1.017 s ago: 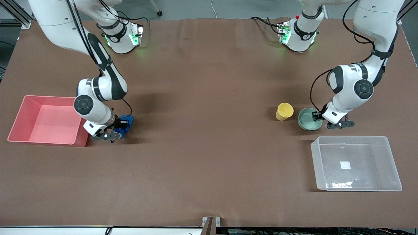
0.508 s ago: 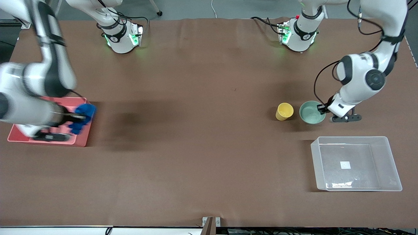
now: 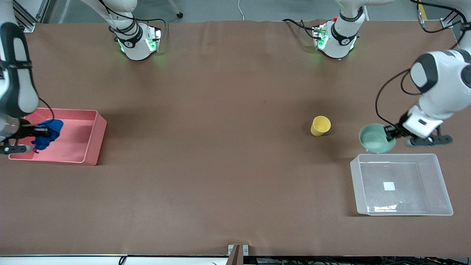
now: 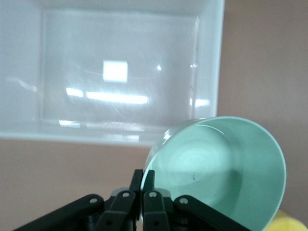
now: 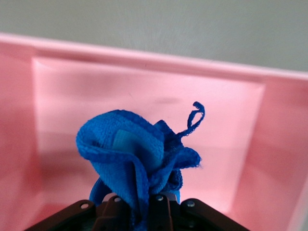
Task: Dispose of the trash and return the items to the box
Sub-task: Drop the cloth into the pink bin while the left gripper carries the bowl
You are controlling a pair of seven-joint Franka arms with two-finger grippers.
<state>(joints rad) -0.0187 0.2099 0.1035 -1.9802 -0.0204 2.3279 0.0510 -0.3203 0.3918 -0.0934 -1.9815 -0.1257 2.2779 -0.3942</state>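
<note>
The trash, a bright-blue wad (image 3: 47, 132) with a thin loop, hangs over the inside of the pink bin (image 3: 94, 141). My right gripper (image 3: 38, 134) is shut on it, and in the right wrist view the wad (image 5: 139, 154) bulges out above the right gripper (image 5: 147, 204). My left gripper (image 3: 390, 133) is shut on the rim of the mint-green bowl (image 3: 373, 139), held tilted in the air just above the clear box's (image 3: 355, 184) edge nearest the arm bases. In the left wrist view the left gripper (image 4: 143, 180) pinches the bowl (image 4: 226, 168). The yellow cup (image 3: 320, 126) stands on the table.
The pink bin's floor (image 5: 231, 144) under the wad holds nothing. The clear box (image 4: 208, 72) holds nothing and shows a white square mark (image 3: 389, 186) on its bottom. Both arm bases (image 3: 138, 42) stand along the table's edge farthest from the front camera.
My right gripper carried the blue wad from the table beside the pink bin to over the bin. My left gripper shut on the bowl's rim, lifted it and moved it toward the clear box.
</note>
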